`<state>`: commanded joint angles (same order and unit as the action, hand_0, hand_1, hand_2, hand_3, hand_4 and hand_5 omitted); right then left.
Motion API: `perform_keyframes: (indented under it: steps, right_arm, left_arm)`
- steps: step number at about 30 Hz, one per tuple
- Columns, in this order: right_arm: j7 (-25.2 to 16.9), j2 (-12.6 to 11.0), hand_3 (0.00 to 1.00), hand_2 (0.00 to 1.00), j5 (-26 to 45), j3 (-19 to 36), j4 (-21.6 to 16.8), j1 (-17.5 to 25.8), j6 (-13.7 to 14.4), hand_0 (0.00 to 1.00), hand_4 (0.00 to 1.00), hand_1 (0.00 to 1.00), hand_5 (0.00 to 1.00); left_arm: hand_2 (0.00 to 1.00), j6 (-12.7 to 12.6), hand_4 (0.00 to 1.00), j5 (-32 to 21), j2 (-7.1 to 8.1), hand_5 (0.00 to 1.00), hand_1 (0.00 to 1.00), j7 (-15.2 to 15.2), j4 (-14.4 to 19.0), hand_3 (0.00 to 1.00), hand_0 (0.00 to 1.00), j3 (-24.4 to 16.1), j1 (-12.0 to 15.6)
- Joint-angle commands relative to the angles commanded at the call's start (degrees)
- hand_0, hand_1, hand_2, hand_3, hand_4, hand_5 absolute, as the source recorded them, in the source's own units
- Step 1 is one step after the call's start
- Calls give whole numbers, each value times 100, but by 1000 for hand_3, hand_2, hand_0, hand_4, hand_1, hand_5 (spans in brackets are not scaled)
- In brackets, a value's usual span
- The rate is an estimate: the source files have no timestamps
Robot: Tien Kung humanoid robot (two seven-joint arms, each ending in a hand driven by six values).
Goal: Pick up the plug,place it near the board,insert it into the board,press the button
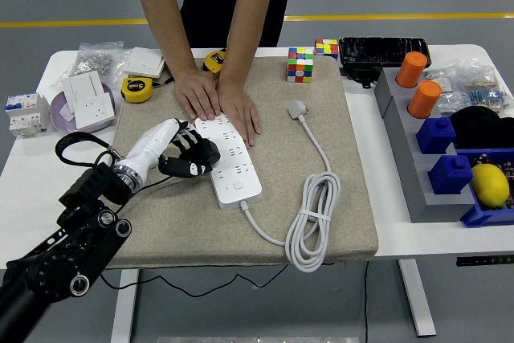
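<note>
The power strip (229, 158) lies on the mat (161, 222), just right of the left hand's fingers (195, 153), their tips touching its left edge. Beyond the fingers, a person's two hands (217, 102) rest flat on the strip's far end. Right of the fingers, past the strip, lies the plug (298, 108), its cable (315, 214) coiled nearer the table's (32, 174) front edge.
</note>
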<state>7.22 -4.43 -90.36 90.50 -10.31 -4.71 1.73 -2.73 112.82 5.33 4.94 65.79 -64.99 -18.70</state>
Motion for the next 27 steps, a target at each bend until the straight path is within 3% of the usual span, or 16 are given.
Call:
perform_keyframes:
  steps: [9, 27]
  right_arm:
    - [-8, -7, 764, 725, 34, -7, 0, -19, 6, 836, 998, 728, 965]
    - [-13, -4, 765, 724, 56, 12, 0, -32, 11, 836, 998, 728, 965]
  left_arm:
    - [362, -11, 692, 69, 73, 46, 392, -25, -188, 488, 562, 64, -171]
    - [363, 111, 695, 83, 128, 41, 397, -7, -168, 491, 563, 123, -206]
